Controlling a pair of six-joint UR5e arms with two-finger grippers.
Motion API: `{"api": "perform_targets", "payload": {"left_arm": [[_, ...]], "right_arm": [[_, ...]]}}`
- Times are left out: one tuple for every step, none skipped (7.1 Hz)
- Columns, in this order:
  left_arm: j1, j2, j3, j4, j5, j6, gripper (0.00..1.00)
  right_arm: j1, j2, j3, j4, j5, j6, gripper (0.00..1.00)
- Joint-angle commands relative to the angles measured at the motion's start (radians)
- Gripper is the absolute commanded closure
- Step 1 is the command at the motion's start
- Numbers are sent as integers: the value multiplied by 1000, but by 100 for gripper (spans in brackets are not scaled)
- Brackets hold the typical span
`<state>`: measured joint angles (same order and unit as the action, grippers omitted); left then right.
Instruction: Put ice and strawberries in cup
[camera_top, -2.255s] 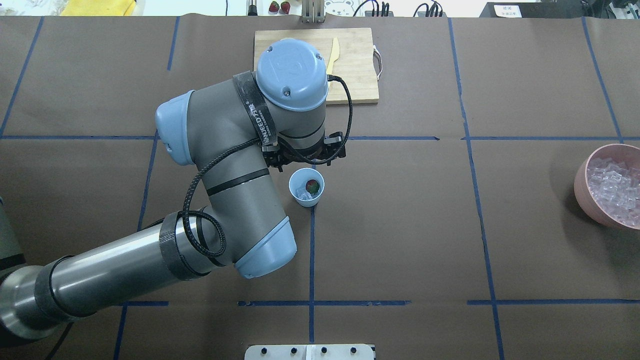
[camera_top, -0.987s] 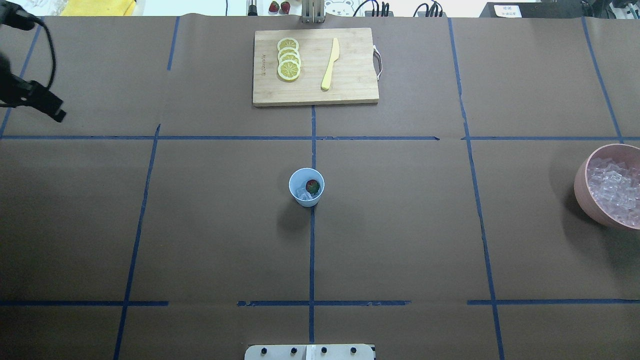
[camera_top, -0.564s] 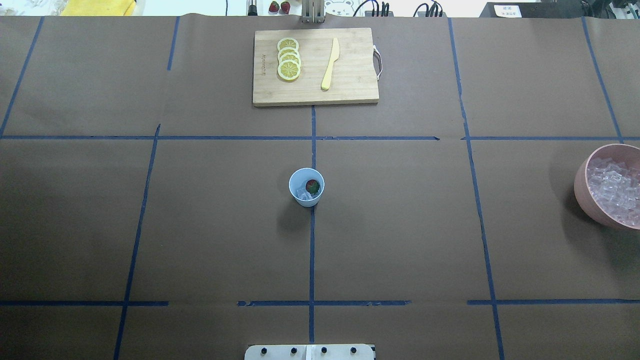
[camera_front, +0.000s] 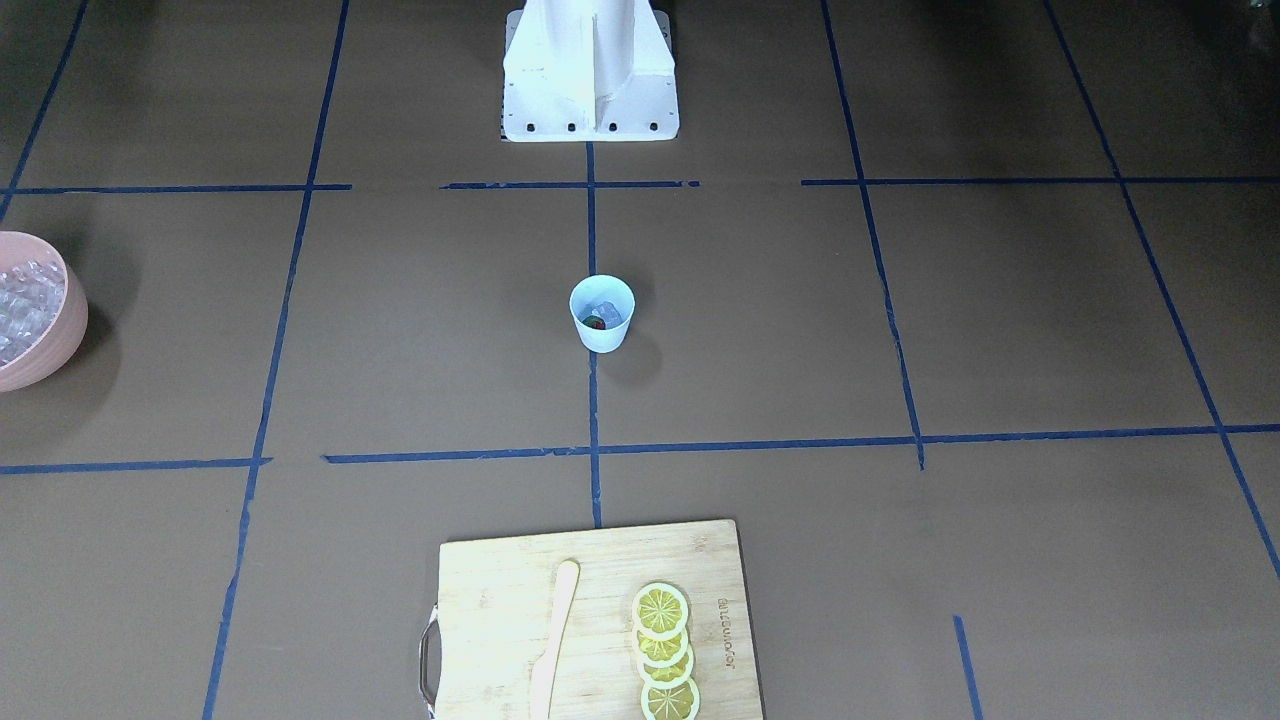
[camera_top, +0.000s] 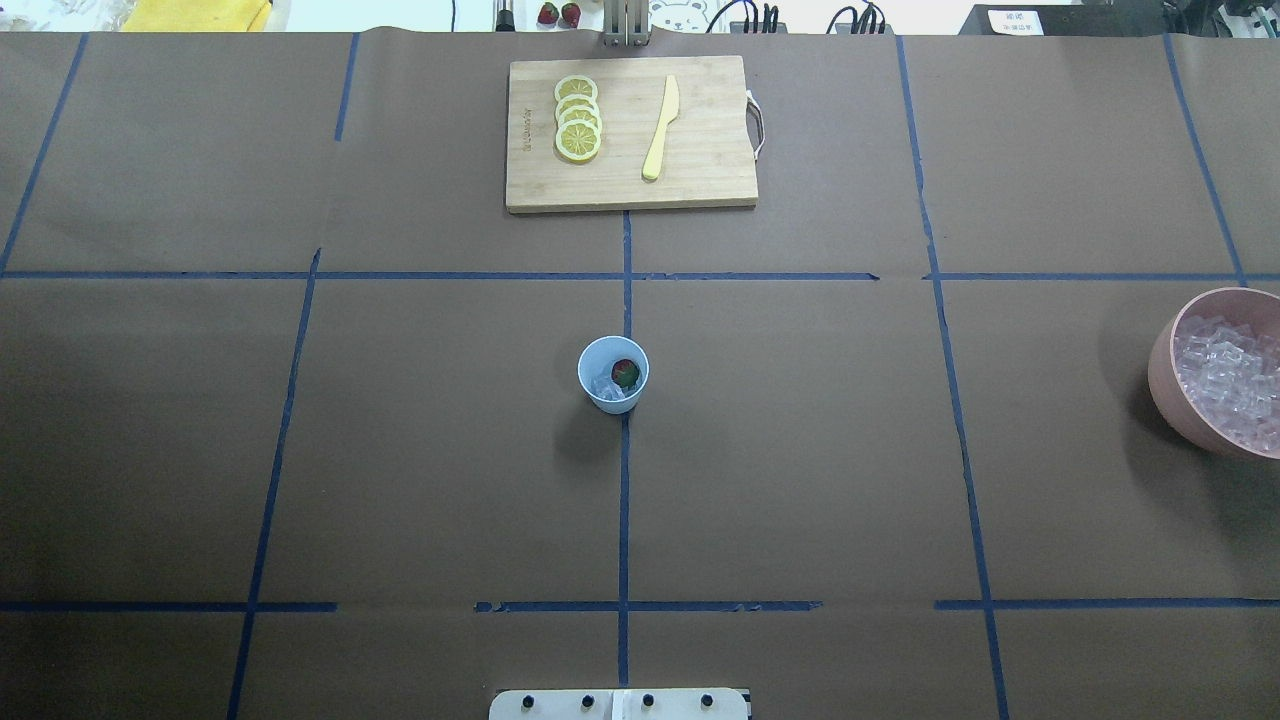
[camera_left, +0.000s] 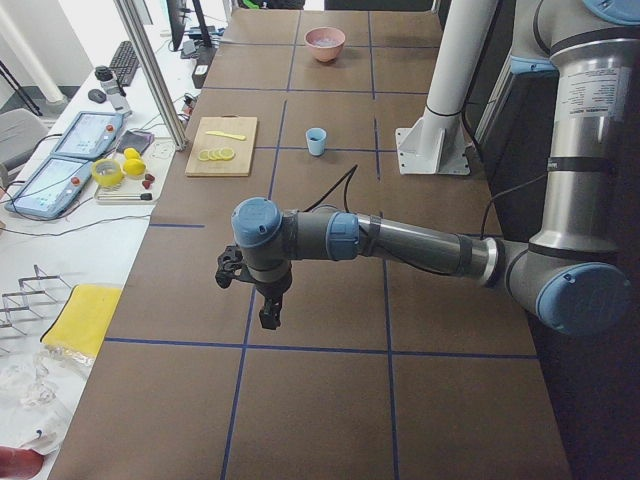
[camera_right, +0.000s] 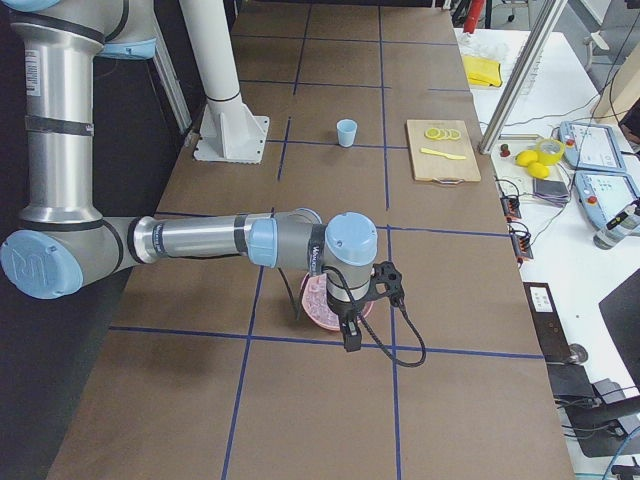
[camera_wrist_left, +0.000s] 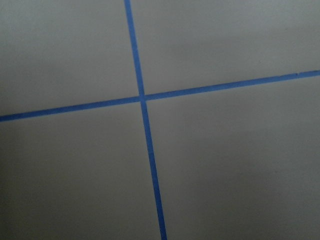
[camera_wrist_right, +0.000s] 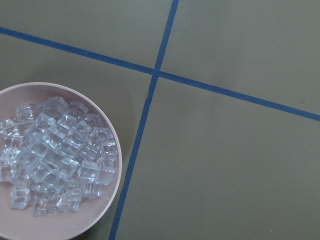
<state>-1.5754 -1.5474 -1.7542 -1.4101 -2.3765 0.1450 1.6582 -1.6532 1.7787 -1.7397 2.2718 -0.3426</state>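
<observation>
Brown paper-covered counter (camera_top: 800, 450), gridded with blue tape. The left arm's black two-finger claw (camera_left: 268, 318) hangs over bare paper at one end. The right arm's claw (camera_right: 351, 338) hangs by the round pink bowl (camera_top: 1160, 380) at the other. Whether either is open cannot be told, but both hold nothing. The small pale blue tapered plastic cup (camera_top: 612, 403) stands upright at the centre on a tape line, long axis vertical, mouth up. Inside lie clear ice cubes (camera_top: 603, 386) and, beside them, a tiny red strawberry (camera_top: 625, 373), too small to tell which way it points.

Left arm (camera_left: 400, 240) pulled away from over cup (camera_top: 613, 375), now outside overhead view; lemon slices (camera_top: 578, 118) uncovered.
</observation>
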Motion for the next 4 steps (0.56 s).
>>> {"api": "perform_targets", "payload": {"left_arm": [[-6,120,5,-215,0,-10,0],[-5,127,15,-249,0,-16,0],[-3,110,40,-221,-4,-18,0],[-3,106,48,-189,-7,-18,0]], "right_arm": [[0,0,1,0,0,1,0],[0,0,1,0,0,1,0],[0,0,1,0,0,1,0],[0,0,1,0,0,1,0]]}}
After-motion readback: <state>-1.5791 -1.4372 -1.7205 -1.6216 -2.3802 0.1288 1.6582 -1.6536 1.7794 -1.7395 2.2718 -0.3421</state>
